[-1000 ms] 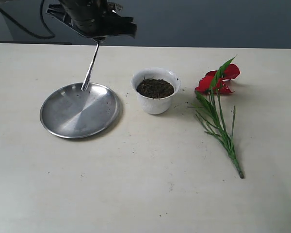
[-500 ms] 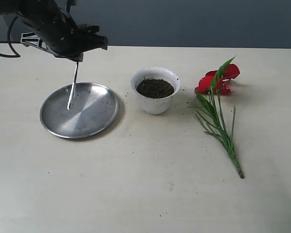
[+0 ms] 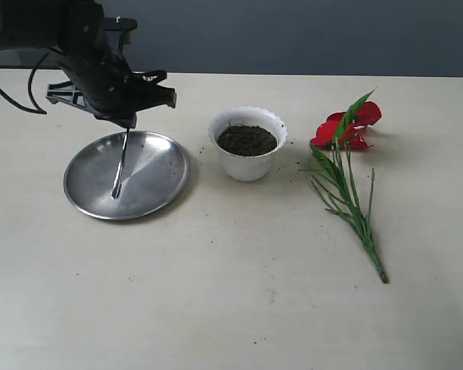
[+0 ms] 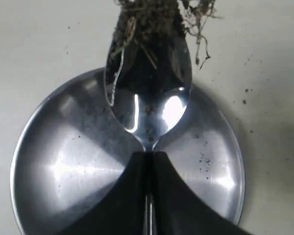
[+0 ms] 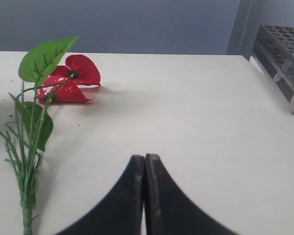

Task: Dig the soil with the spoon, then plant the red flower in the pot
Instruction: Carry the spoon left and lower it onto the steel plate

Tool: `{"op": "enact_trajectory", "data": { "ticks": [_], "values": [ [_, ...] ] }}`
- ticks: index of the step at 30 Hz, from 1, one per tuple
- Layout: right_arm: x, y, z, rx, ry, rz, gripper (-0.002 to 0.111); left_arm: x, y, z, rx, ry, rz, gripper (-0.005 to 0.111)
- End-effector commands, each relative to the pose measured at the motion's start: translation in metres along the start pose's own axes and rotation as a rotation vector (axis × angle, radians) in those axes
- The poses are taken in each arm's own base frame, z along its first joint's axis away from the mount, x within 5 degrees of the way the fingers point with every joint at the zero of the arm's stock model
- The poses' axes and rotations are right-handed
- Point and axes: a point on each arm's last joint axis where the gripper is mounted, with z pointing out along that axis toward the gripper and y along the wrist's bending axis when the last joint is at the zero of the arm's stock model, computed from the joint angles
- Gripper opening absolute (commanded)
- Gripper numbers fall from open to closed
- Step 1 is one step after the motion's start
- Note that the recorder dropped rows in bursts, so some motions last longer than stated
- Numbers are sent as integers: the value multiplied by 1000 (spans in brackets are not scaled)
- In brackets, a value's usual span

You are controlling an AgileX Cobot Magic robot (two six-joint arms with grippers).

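My left gripper [image 3: 126, 123] is shut on the handle of the silver spoon [image 3: 120, 166], which hangs down with its tip over the round steel plate [image 3: 158, 173]. In the left wrist view the spoon bowl [image 4: 149, 103] carries crumbly brown soil [image 4: 152, 17] at its tip, above the plate [image 4: 54, 166]; the gripper [image 4: 149, 155] pinches the neck. The white pot [image 3: 248, 163] with dark soil [image 3: 247, 139] stands right of the plate. The red flower [image 3: 347, 127] lies flat on the table further right, stem toward the front. My right gripper [image 5: 145, 157] is shut and empty beside the flower [image 5: 68, 78].
Soil crumbs speckle the steel plate and the table round the pot. A rack with tubes [image 5: 284, 63] stands at the table's edge in the right wrist view. The beige table [image 3: 231, 308] runs wide in front of the objects.
My left arm has moved left from beside the pot and come down, bringing the spoon from the plate's far rim to over its middle. The flower and pot have not moved.
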Motion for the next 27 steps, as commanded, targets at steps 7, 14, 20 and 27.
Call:
{"op": "enact_trajectory", "data": {
  "ticks": [7, 14, 20, 27],
  "values": [
    [0, 0, 0, 4, -11, -2, 0, 9, 11, 26, -36, 101, -56, 0],
    [0, 0, 0, 4, -11, -2, 0, 13, 16, 38, -49, 143, -72, 0],
    [0, 0, 0, 4, -11, -2, 0, 10, 13, 38, -20, 113, -90, 0],
    [0, 0, 0, 4, -11, -2, 0, 8, 11, 44, -27, 163, -79, 0]
  ]
}}
